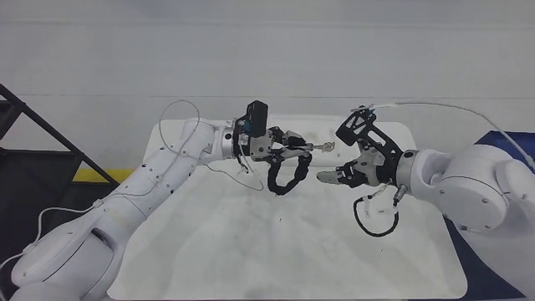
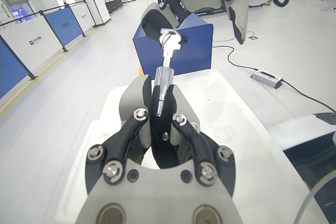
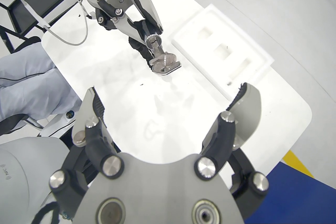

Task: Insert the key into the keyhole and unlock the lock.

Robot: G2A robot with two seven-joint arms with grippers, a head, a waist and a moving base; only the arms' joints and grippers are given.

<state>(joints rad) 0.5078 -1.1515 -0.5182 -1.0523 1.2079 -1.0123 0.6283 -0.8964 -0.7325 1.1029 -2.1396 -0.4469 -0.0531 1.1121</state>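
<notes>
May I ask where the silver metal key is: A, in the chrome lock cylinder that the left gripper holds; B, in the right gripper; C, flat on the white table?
A: the silver metal key juts from the chrome lock cylinder clamped in the left gripper; the right gripper is open, empty.

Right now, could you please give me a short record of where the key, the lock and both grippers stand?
lock: chrome cylinder, clamped in the left gripper, held above the table
key: blade in the lock's keyhole, head pointing at the right gripper
right gripper: open, facing the key, not touching it
foam tray: white, three recesses, on the table
</notes>
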